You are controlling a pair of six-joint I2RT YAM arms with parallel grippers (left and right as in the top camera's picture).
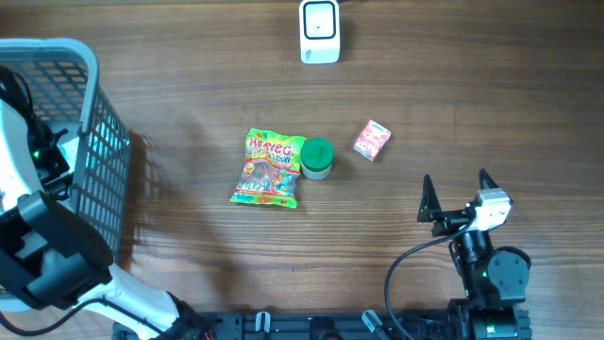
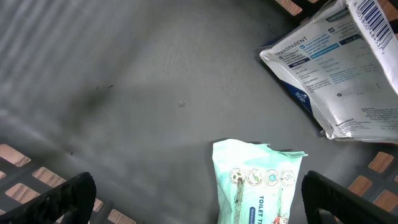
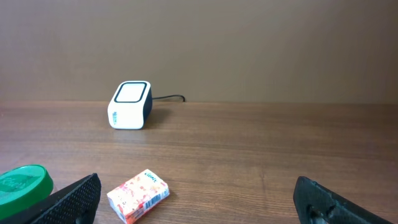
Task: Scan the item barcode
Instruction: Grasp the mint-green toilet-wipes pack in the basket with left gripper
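Right pincer (image 3: 196, 186) spread wide, gripping nothing, facing pink box (image 3: 137, 196), left pincer (image 2: 198, 180) wide open, empty, over wipes pack (image 2: 258, 186)

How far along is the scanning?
Done, perhaps: a pouch and a tissue pack lie in the basket. In hand: nothing, both the left gripper and right gripper are open. Left: candy bag, green tub and pink box lie on the table, away from the scanner.
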